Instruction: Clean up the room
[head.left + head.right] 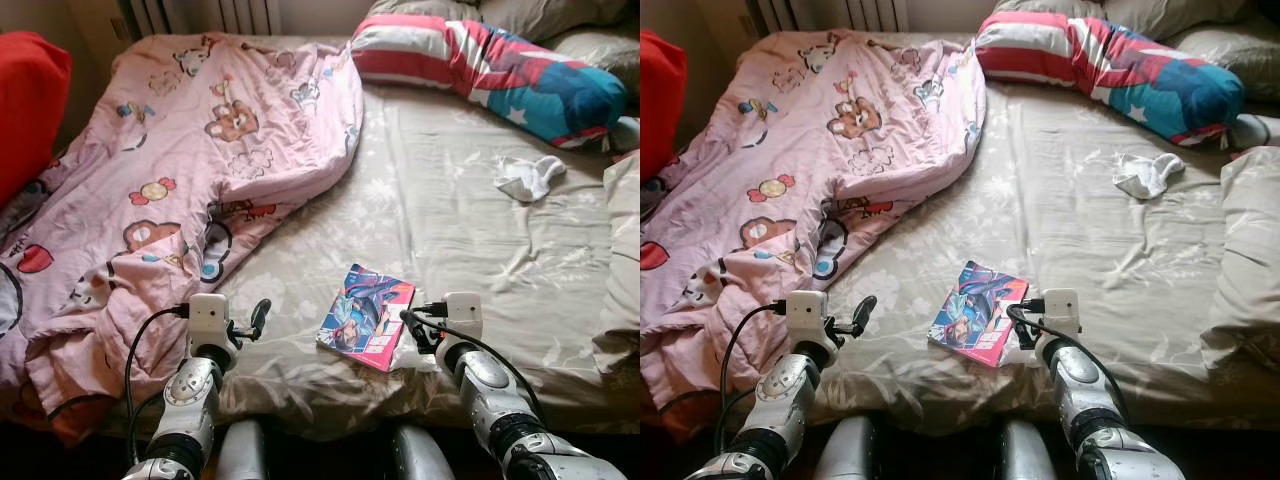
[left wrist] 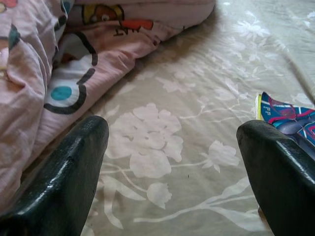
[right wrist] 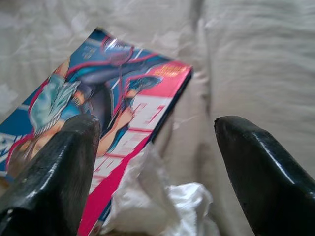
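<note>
On our far left a red cushion [image 1: 25,100] sits beside the bed, and a pink blanket [image 1: 160,160] lies rumpled over the left half of the sheet [image 1: 450,250]. Our left gripper [image 1: 245,325] hovers low over the sheet just beside the blanket's edge, fingers spread and empty. Between our arms lies a book [image 1: 365,315], flat near the bed's front edge. A crumpled white tissue [image 3: 162,206] rests against the book's near corner, and our right gripper [image 3: 157,162] hangs over both, fingers wide apart with nothing between them. Further right and well back a white sock [image 1: 530,177] lies loose on the sheet, near a striped pillow [image 1: 490,65]. We judge the tidying barely begun: book, tissue and sock are all yet to be picked up, and the blanket is unmade.
</note>
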Tool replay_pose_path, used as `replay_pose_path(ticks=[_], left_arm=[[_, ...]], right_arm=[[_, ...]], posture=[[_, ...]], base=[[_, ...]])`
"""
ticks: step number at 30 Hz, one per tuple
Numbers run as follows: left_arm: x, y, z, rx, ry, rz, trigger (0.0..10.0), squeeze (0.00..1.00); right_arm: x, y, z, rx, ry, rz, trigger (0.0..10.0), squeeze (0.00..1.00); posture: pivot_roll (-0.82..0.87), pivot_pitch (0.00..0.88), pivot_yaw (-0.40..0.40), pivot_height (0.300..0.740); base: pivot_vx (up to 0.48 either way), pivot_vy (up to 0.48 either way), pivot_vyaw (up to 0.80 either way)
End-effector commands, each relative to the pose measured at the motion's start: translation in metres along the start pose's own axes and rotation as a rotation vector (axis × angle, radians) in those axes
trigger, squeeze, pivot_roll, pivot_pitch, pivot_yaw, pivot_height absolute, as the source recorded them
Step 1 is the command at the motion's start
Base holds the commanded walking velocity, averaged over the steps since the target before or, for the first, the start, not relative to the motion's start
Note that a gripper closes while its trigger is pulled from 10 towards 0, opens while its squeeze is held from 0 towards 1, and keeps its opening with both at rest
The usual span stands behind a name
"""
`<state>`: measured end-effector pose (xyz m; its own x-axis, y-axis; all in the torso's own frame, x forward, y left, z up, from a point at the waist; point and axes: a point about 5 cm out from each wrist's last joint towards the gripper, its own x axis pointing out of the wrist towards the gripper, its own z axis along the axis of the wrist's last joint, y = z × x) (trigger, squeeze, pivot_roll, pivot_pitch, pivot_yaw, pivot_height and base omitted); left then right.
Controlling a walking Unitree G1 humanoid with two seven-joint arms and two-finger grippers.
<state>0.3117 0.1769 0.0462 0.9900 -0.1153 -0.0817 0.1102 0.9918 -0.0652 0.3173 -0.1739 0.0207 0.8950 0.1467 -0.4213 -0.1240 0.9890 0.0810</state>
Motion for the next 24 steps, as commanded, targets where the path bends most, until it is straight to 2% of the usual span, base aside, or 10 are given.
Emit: replay_pose_path(ticks=[1,9,24], left_arm=[[-0.005,0.000,-0.004,-0.010,0.010,-0.002,10.0,0.00],[-0.006,0.003,0.001,-0.011,-0.015,0.005,10.0,0.00],[-0.021,0.007,0.007,0.006,-0.038,0.009,10.0,0.00]], right_arm=[[-0.002,0.001,-0.007,-0.007,0.029,0.011,10.0,0.00],[-0.002,-0.004,-0.011,-0.067,0.111,-0.042,10.0,0.00],[-0.005,0.000,-0.026,-0.034,0.140,-0.047,10.0,0.00]], posture=[[0.14,0.237,-0.019,0.625],[0.16,0.281,-0.020,0.625],[0.20,0.370,-0.001,0.625]], base=[[0.000,0.000,0.00],[0.000,0.000,0.00],[0.000,0.000,0.00]])
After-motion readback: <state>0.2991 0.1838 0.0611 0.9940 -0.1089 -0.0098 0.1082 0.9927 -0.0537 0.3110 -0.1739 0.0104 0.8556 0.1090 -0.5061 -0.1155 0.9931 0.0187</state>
